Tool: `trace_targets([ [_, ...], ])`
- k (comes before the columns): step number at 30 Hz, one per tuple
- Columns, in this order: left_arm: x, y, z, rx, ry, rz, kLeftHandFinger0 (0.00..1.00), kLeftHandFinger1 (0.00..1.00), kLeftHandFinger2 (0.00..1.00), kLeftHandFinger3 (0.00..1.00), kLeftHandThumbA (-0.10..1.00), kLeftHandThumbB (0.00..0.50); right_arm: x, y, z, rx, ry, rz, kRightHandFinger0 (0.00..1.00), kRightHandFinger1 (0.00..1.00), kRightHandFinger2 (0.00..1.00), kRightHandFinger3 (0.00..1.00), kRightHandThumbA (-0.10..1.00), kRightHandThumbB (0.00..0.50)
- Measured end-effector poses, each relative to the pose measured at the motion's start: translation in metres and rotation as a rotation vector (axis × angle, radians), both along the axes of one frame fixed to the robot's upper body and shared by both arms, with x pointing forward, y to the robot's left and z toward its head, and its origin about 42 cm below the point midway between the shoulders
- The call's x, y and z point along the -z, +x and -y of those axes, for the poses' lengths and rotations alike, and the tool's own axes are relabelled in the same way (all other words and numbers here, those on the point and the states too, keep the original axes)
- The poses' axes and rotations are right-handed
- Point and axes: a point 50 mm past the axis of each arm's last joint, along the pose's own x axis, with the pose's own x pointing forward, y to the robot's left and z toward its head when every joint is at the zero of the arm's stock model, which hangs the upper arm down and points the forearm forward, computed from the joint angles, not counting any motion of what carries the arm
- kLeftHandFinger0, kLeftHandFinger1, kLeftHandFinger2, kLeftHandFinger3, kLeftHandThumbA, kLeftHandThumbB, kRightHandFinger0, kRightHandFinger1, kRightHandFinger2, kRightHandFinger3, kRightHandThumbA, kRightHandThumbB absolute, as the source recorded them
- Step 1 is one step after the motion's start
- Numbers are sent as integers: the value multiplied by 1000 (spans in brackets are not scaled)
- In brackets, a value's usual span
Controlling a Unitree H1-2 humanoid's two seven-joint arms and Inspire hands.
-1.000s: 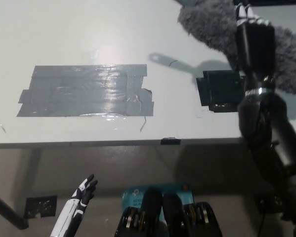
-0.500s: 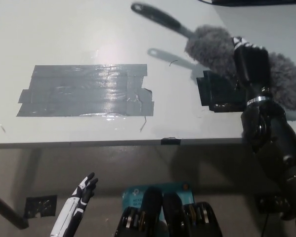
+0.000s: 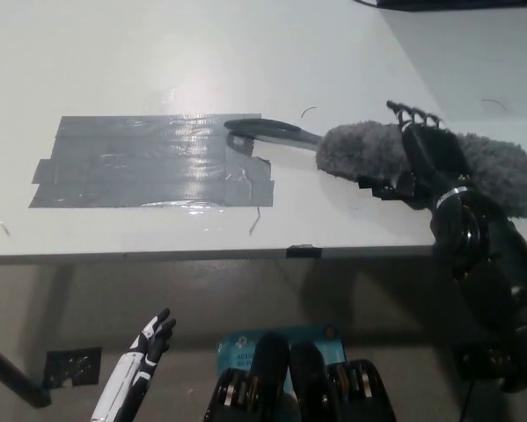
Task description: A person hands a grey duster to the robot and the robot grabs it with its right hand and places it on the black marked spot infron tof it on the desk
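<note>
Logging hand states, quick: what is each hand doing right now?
Left hand: open, resting low, below the desk edge.
Right hand: open over the grey duster.

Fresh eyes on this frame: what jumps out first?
The fluffy grey duster lying across the right side of the white desk, under the open black right hand, with its dark handle reaching left onto the big patch of grey tape. The black marked spot is mostly hidden beneath the duster. The white left hand hangs open at lower left, below the desk edge.
</note>
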Motion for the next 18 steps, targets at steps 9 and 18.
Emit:
trace_targets([
  [9,1,0,0,0,0,-4,1000,1000,1000,1000,973,156,-10,-13,14,-52,110,-115,1000,1000,1000,1000,603,500],
  [18,2,0,0,0,0,-6,1000,1000,1000,1000,946,152,-26,-24,31,-108,267,-206,1000,1000,1000,1000,1000,500],
])
